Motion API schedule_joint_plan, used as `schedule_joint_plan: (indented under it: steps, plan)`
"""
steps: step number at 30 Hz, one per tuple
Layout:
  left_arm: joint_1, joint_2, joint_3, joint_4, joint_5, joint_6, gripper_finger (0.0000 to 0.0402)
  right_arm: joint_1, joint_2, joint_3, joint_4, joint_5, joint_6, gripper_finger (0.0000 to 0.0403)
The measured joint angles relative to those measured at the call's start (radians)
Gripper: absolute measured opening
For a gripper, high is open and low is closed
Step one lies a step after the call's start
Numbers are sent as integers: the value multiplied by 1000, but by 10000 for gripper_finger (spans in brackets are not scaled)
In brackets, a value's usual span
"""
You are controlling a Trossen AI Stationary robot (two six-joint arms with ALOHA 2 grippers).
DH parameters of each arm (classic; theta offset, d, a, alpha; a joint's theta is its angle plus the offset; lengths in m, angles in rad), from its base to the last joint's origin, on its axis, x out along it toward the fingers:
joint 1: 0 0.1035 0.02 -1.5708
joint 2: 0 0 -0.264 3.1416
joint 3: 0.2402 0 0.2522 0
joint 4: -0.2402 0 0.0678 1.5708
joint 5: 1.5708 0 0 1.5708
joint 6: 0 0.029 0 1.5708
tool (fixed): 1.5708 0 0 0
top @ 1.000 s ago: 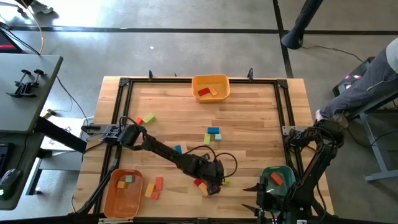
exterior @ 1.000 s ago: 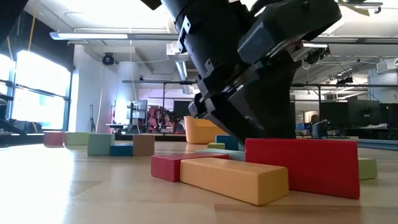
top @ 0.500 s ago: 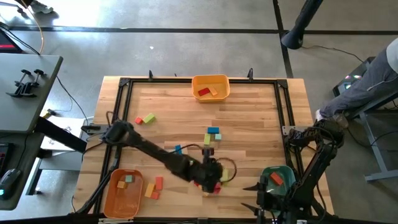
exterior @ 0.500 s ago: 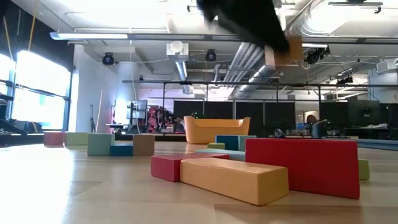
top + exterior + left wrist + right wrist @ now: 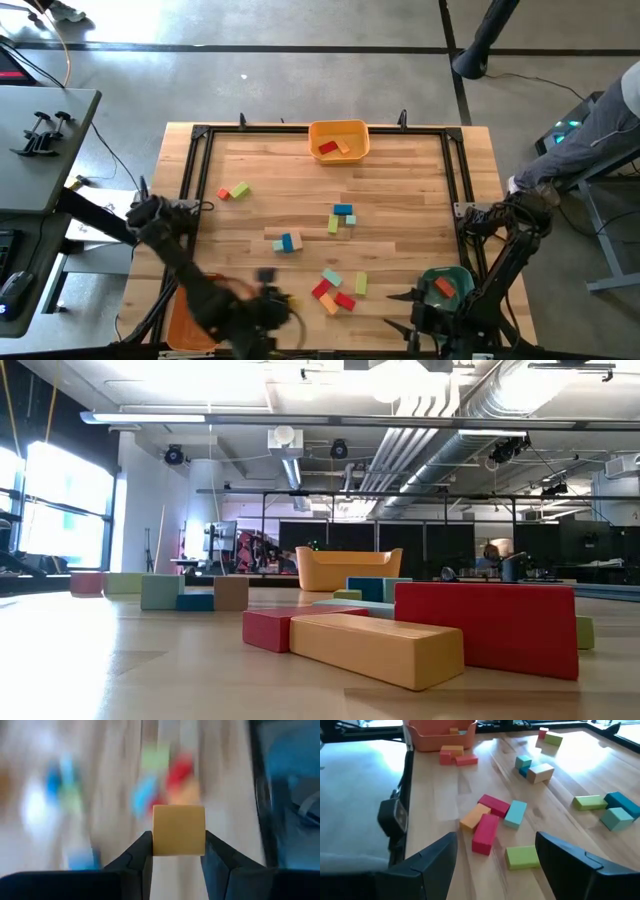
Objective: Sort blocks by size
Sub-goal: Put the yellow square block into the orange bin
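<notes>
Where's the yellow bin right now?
In the high view, the yellow bin sits at the table's far edge, centred against the frame, holding a red block and an orange block.

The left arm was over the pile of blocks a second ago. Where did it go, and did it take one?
The left gripper closed on a small yellow block, lifted it from the pile and swung toward the orange bin at the table's near-left corner. The other blocks and the right gripper, open beside the teal bin, stayed put.

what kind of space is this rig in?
Likely an open robotics lab or workshop: exposed ceiling ducts and polished concrete floor, a framed wooden table, and more workstations with monitors in the background.
</notes>
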Motion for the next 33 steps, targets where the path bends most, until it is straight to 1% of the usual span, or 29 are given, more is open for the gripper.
schedule_joint_plan:
  steps: [3,5,8,11,14,17,20,23,28,33]
  plan:
    - [-94,-1,0,-269,183,-445,104,-11,0,0,0,0,-14,265]
    - [-160,-1,-8,-375,304,-667,106,-17,0,0,0,1,-33,265]
    - [-250,2,-39,-404,417,-863,106,-21,0,0,0,2,-54,265]
    - [-311,2,-89,-369,462,-986,106,-25,0,0,1,2,-62,265]
    - [-341,2,-152,-312,483,-1060,106,-25,0,0,1,2,-67,265]
    - [-340,2,-226,-251,551,-1112,107,-25,0,0,1,1,-74,265]
    - [-325,-1,-307,-157,618,-1091,107,-25,0,0,2,0,-88,265]
    - [-309,-31,-408,-42,668,-1059,107,-26,0,0,1,0,-95,265]
    - [-289,-136,-576,77,667,-1055,108,-32,0,0,1,-11,-108,265]
    - [-281,-253,-700,102,661,-1106,119,-45,0,0,0,-36,-109,265]
